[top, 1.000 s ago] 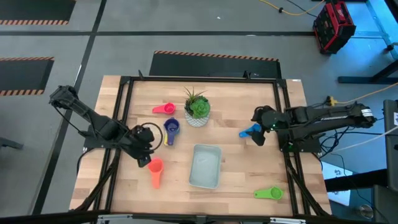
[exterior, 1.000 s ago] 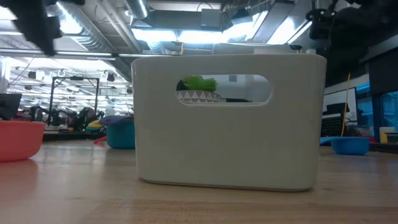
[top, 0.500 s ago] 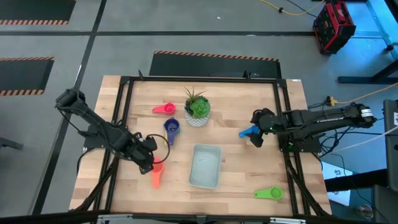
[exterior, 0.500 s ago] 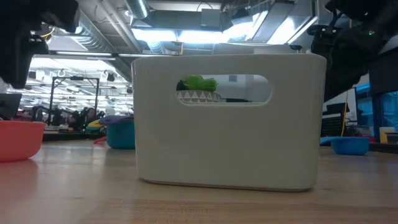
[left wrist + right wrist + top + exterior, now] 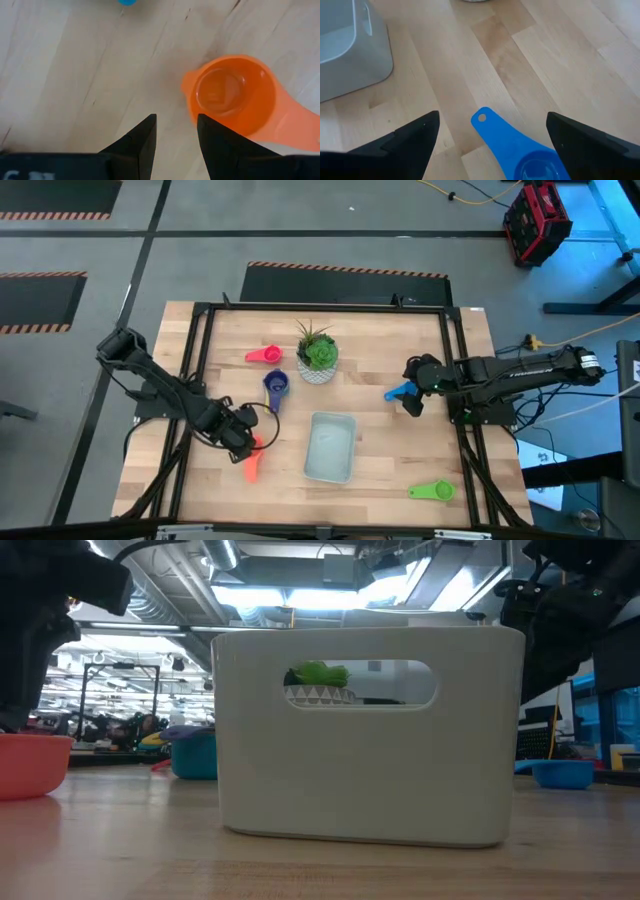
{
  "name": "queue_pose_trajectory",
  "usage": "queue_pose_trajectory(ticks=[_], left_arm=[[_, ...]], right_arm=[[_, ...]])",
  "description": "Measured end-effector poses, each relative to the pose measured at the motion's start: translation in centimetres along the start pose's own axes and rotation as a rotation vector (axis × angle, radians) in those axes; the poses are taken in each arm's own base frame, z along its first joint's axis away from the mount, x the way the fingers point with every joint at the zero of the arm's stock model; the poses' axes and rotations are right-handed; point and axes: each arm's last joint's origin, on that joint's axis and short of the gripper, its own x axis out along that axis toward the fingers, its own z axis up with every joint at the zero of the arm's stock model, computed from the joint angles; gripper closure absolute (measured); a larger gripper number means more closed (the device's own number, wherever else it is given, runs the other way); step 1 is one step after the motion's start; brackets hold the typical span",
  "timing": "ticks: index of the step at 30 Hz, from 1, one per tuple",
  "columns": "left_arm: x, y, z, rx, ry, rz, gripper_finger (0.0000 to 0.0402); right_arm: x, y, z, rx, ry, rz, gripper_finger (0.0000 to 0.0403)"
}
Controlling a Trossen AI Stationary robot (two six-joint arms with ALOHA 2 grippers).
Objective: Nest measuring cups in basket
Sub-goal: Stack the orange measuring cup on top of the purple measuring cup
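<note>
Nothing is in the basket yet, by the look of it: the pale grey-blue shallow rectangular plastic basket [image 5: 330, 447] shows no cup inside from above, and every measuring cup in sight is still out on the wooden counter [image 5: 390, 350], the purple one stacked on others.

Nearest to the work, the left gripper [image 5: 176, 131] hangs low over the counter with its jaws a narrow gap apart and closed on nothing. The round orange-red plastic measuring cup [image 5: 234, 95] lies just ahead of and to one side of those jaws, not between them; whether the nearer finger touches its rim I cannot tell. This looks like the approach to a pick, so the grasp, the carry and the drop into the basket are all still to do.

The right gripper [image 5: 490, 132] sits over the small blue plastic measuring cup [image 5: 512, 145] with its jaws spread wide; the cup's flat handle lies between them, ungripped. The basket's corner stands beyond those jaws, off to one side.

Farther off, the purple plastic cup [image 5: 275, 386] and the pink plastic cup [image 5: 265, 355] lie beside the white pot with the green plant [image 5: 317, 357], and the green plastic cup [image 5: 433, 491] sits near the counter's edge, well apart from both grippers. At least five cups remain to be gathered.
</note>
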Motion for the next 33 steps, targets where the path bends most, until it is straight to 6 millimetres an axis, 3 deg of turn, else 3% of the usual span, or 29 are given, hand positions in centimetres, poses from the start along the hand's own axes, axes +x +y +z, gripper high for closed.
queue_pose_trajectory(ticks=[8, 16, 33], left_arm=[[0.1, -0.3, 0.2, -0.008, -0.029, -0.034, 0.0266], [1.9, 0.1, -0.4, -0.019, -0.032, -0.051, 0.0266], [3.6, 0.6, -1.1, -0.048, -0.032, -0.084, 0.0266]], right_arm=[[0.0, 0.0, 0.0, 0.000, 0.000, 0.000, 0.0033], [0.0, 0.0, 0.0, -0.001, 0.001, 0.000, 0.0033], [0.0, 0.0, 0.0, -0.001, 0.005, 0.008, 0.0033]])
